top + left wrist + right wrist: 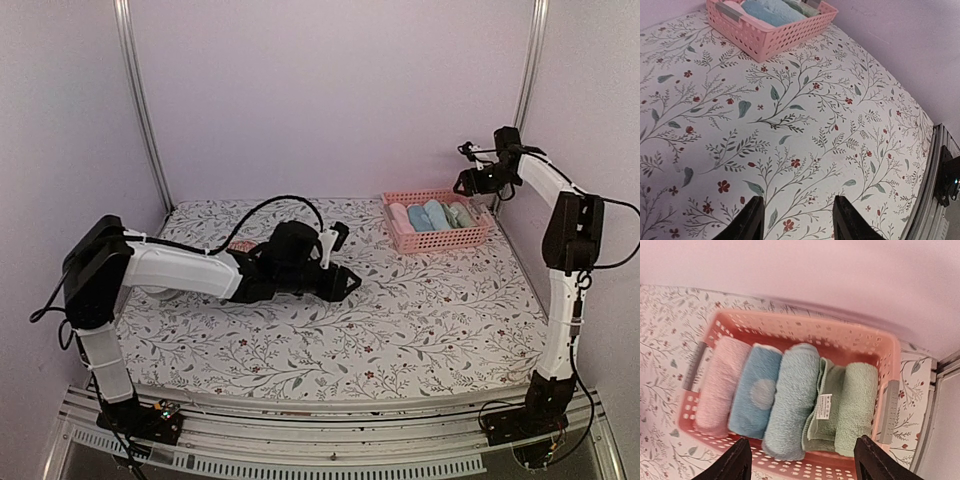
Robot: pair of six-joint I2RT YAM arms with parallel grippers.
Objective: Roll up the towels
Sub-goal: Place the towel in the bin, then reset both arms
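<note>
Several rolled towels lie side by side in the pink basket [805, 322] at the back right of the table [437, 241]. From left to right they are a pink roll [720, 385], a blue one with a pale dot [756, 390], a light blue roll [792, 400], a sage green one with a white label [827, 410] and a green roll [857, 405]. My right gripper [802, 439] hovers open above the basket, holding nothing; the top view shows it high at the basket's right end [465, 184]. My left gripper [799, 198] is open and empty over bare floral cloth at mid-table [345, 260].
The floral table cover [420, 330] spans the whole table. Lilac walls close the back and sides. The basket's corner shows at the top of the left wrist view [775, 42]. A small reddish thing [243, 245] peeks out behind the left arm. A metal rail [330, 455] runs along the near edge.
</note>
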